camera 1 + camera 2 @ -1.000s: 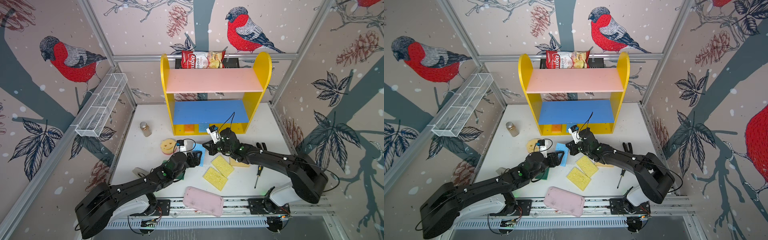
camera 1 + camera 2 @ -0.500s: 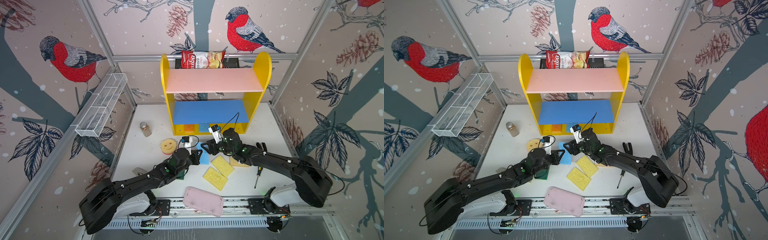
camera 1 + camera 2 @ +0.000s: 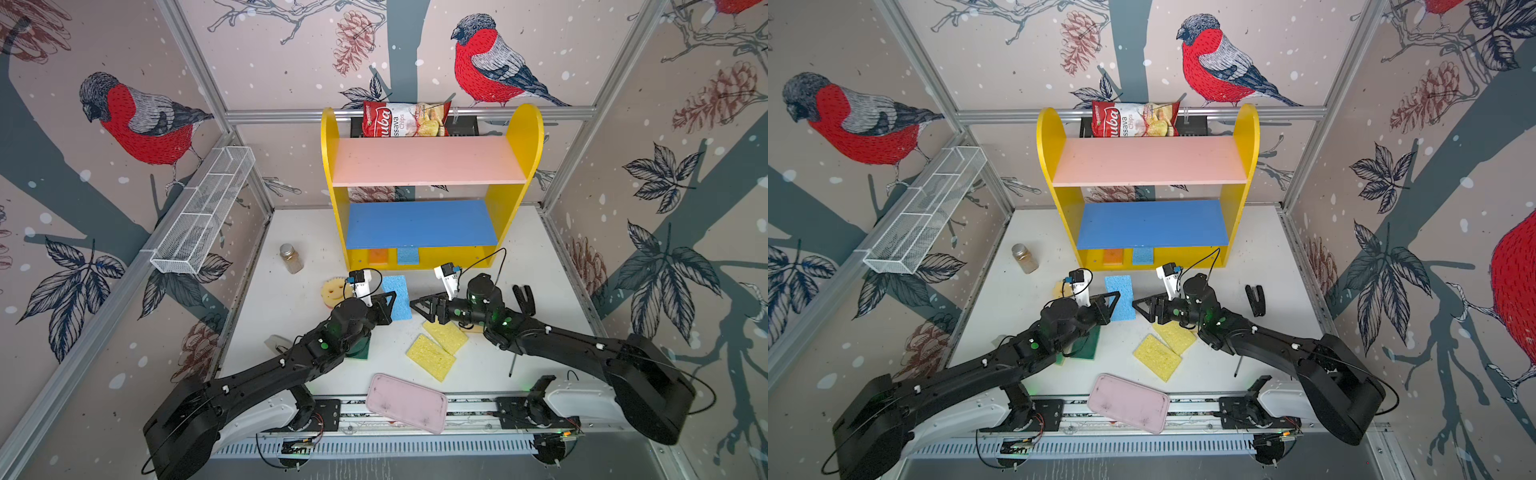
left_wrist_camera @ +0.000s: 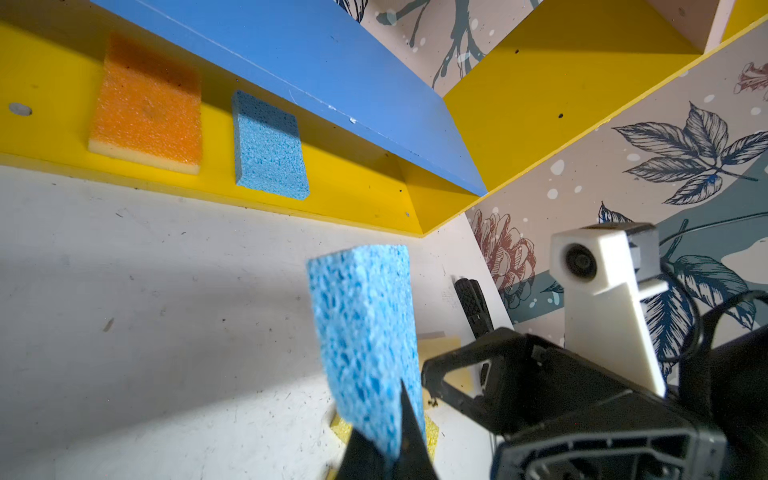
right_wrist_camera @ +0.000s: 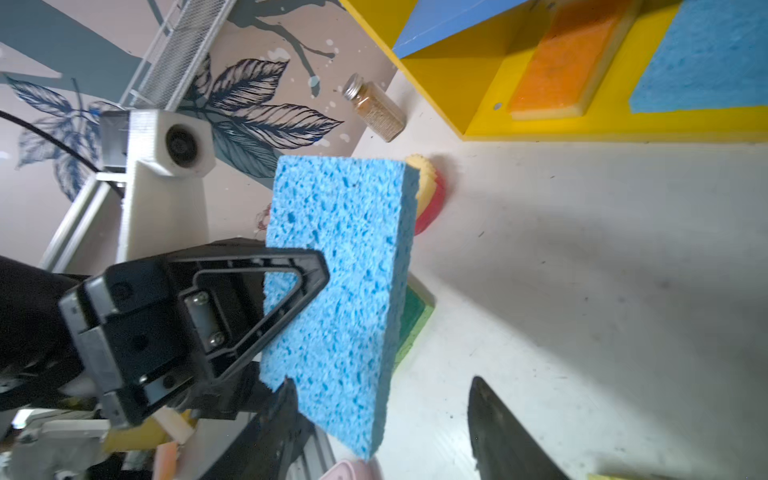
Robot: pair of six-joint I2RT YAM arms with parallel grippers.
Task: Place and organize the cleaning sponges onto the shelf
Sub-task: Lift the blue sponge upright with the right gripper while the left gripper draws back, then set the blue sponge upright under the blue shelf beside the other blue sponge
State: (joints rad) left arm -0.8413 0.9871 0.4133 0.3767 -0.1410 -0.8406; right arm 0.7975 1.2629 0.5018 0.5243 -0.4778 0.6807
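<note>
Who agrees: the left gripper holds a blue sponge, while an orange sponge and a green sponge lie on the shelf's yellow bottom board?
Not quite. On the bottom board of the shelf, beside the orange sponge, lies a second blue sponge, not a green one; the left wrist view shows it. The left gripper does hold a blue sponge.

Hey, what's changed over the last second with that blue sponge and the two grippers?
The blue sponge was handed over: the left gripper closed on it and the right gripper let go, its jaws now open. The orange sponge on the shelf base and the yellow sponges on the table stayed put.
</note>
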